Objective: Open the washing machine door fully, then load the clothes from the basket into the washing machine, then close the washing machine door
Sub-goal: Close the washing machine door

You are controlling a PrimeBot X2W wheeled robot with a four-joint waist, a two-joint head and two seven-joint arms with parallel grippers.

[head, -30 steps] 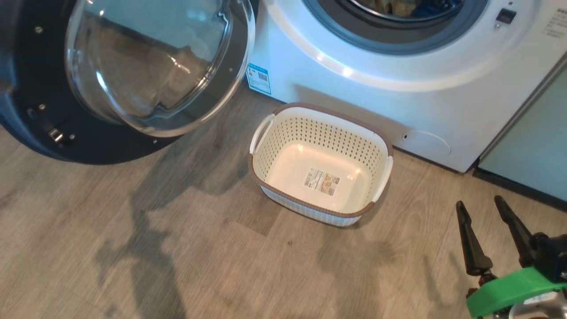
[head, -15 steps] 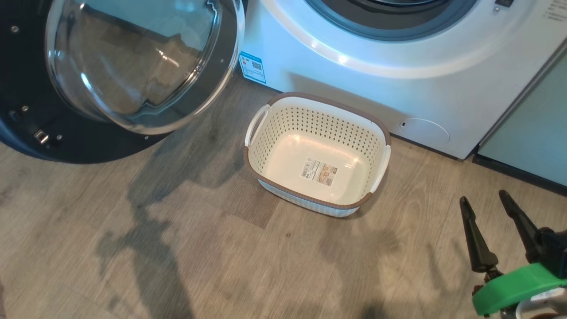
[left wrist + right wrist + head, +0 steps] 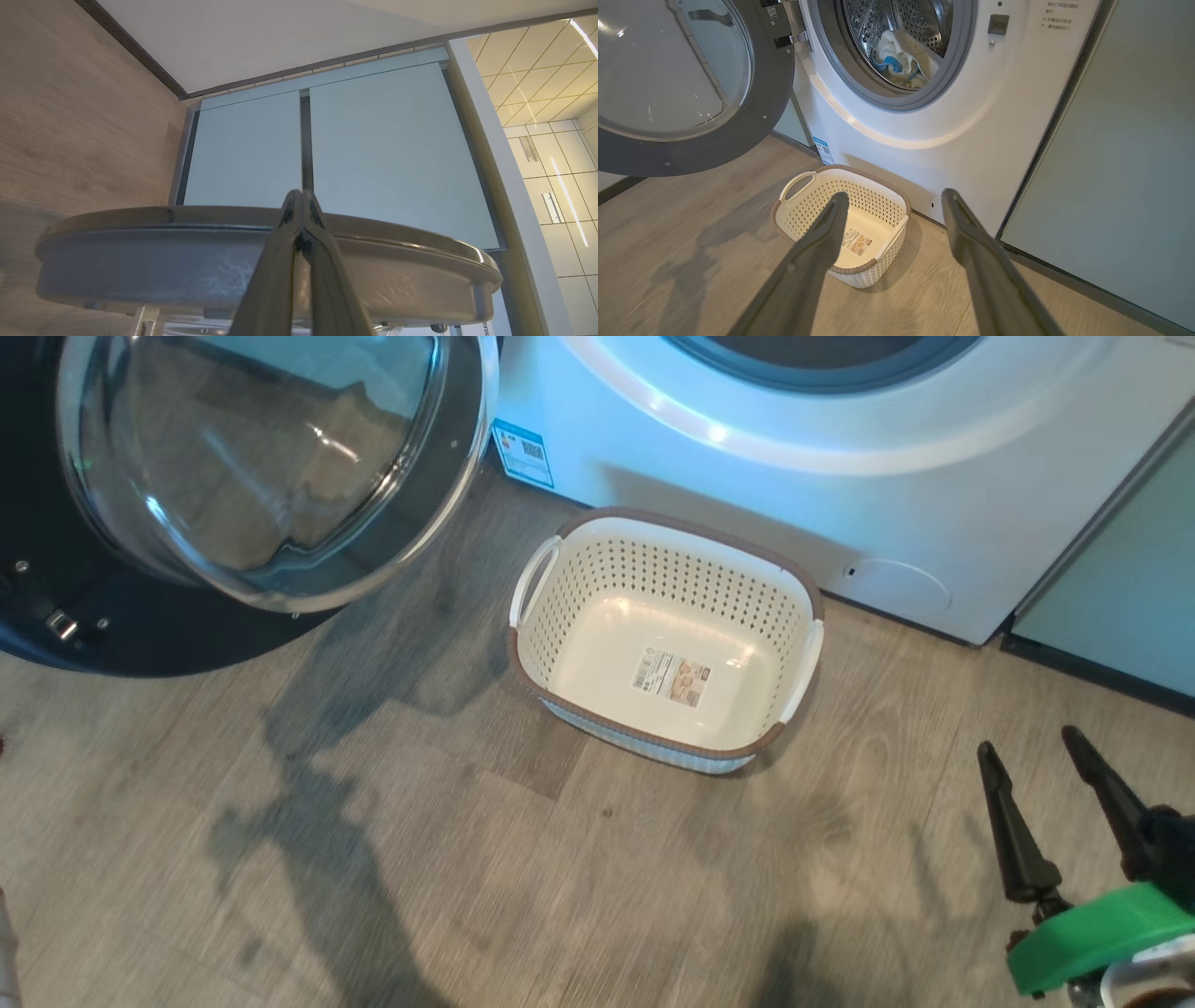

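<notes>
The right hand is open and holds nothing. The basket sits empty on the floor, just ahead of its fingers. Behind the basket stands the washing machine with the clothes inside. The washing machine door hangs open, off to the left. The left hand is shut tight at the door's edge.

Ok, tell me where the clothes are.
In the right wrist view the clothes lie inside the drum of the washing machine, upper middle, behind the grey gasket and above the basket.
</notes>
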